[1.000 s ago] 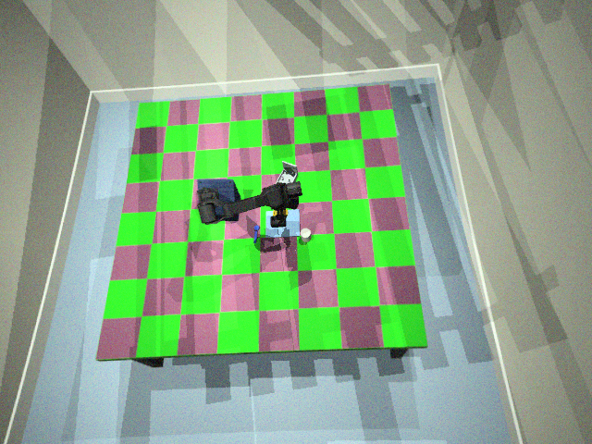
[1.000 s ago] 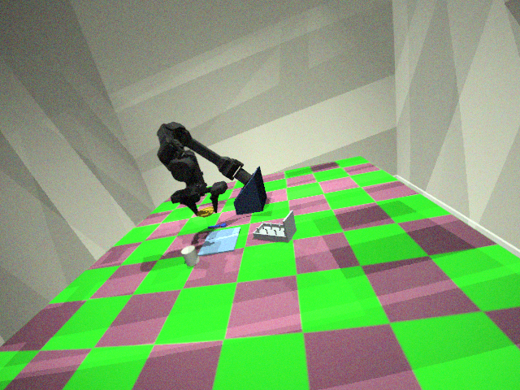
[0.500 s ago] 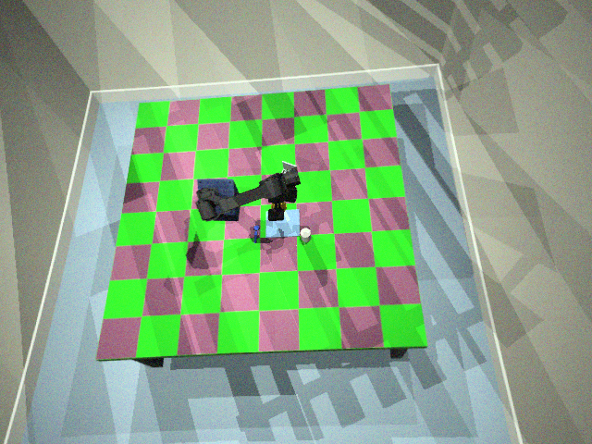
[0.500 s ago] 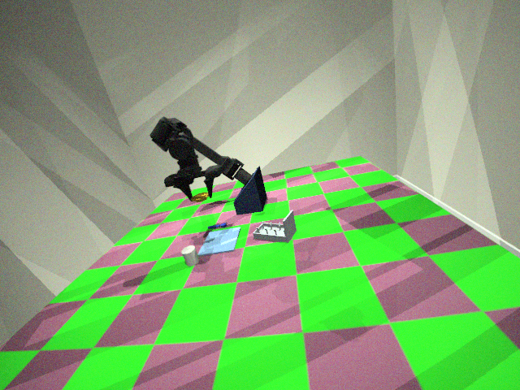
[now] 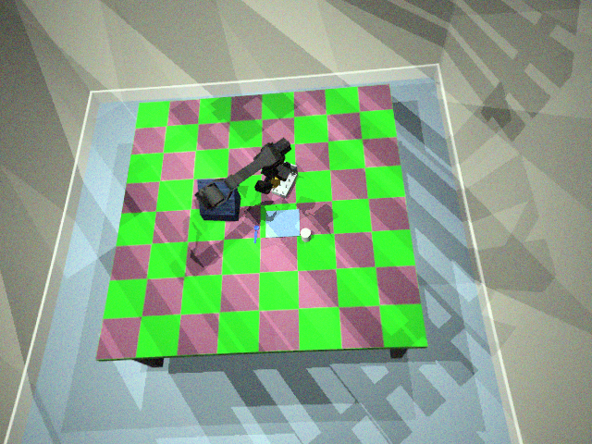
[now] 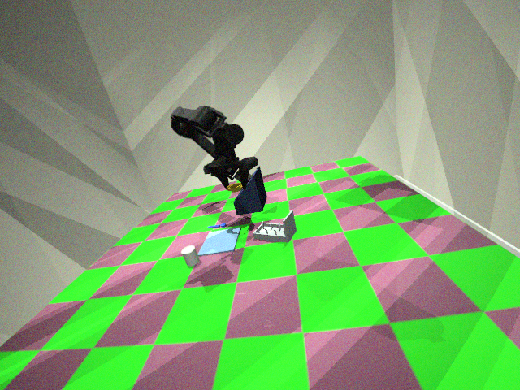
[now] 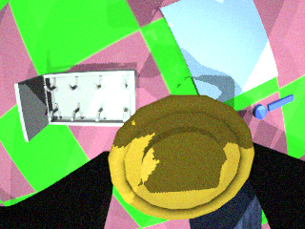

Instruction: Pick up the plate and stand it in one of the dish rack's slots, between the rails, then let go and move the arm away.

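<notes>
Claw (image 7: 181, 217): clamped on the yellow plate (image 7: 182, 152), fingers held fairly wide by it.
Plate: lifted clear of the checkered worktop (image 6: 335, 268), above and beside the dish rack (image 7: 90, 97).

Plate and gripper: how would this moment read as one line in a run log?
phase: carrying | gripper: shut on plate | plate: lifted, not upright | dish rack: no plate in it | release: not yet

The tabletop (image 5: 305, 287) is a checkerboard of bright green and pink squares. The plate (image 7: 181, 160) is mustard yellow with darker olive shading. The dish rack (image 7: 90, 98) is pale grey-white. A light blue mat (image 7: 219, 34) lies flat, near a small blue spoon (image 7: 273, 107) and a white cup (image 6: 190, 255). The arm (image 6: 210, 134) is black, its base block (image 6: 251, 195) navy.
</notes>
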Motion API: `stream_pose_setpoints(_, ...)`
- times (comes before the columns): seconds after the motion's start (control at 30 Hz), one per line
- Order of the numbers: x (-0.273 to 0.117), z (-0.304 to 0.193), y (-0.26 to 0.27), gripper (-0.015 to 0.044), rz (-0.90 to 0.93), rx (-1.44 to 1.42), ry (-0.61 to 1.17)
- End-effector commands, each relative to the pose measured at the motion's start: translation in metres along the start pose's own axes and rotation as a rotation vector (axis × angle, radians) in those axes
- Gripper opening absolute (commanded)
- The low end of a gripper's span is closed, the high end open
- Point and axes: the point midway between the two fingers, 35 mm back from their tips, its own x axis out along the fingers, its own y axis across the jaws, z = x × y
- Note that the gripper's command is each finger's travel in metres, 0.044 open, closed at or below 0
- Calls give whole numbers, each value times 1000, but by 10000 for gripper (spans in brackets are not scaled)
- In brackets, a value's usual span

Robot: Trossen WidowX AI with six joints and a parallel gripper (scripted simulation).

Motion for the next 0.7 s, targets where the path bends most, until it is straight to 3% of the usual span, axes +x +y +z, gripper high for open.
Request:
stream_pose_setpoints(0.0,2,-12,10,0,-4,57,3)
stream_pose_setpoints(0.67,47,-19,13,0,175,-226,216)
